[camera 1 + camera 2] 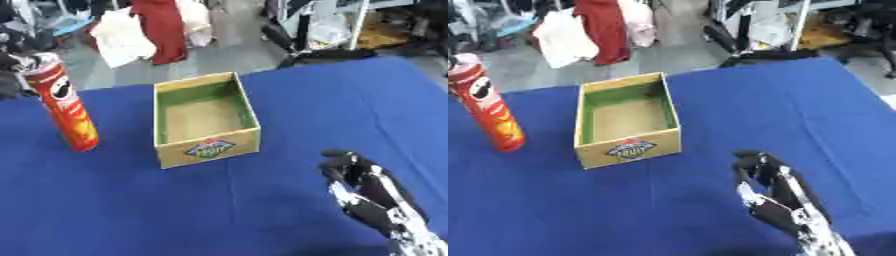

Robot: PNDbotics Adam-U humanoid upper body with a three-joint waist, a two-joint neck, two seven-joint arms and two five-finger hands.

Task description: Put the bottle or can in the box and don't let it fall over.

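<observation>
A tall red chip can with a silver top stands upright on the blue table, left of the box. The right hand rests near the lower right, fingers relaxed and holding nothing, well apart from the can. The open cardboard box, green inside, is empty.

can: upright on the table, left of the box, well apart from it
box: on the table, mid-left
left robot hand: at the can's top, left edge
right robot hand: near the lower right corner, before and right of the box
</observation>
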